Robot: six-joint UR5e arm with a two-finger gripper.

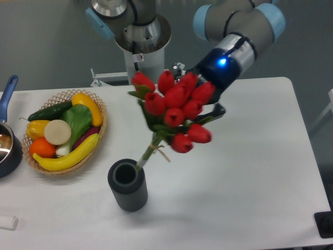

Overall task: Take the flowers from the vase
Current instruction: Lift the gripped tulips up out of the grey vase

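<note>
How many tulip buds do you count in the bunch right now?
10 visible in the flowers, which the gripper holds above the vase: four along the top, four across the middle, two lowest at the right. Others may be hidden behind.

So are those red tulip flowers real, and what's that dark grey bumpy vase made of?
The bunch of red tulip flowers looks fake, probably plastic or fabric: every bud is the same smooth, even red, and the bunch keeps its shape while tilted in the gripper. I can't be sure. The dark grey ribbed vase looks like matte plastic or rubber: dull, no shine, with neat even ridges.
</note>
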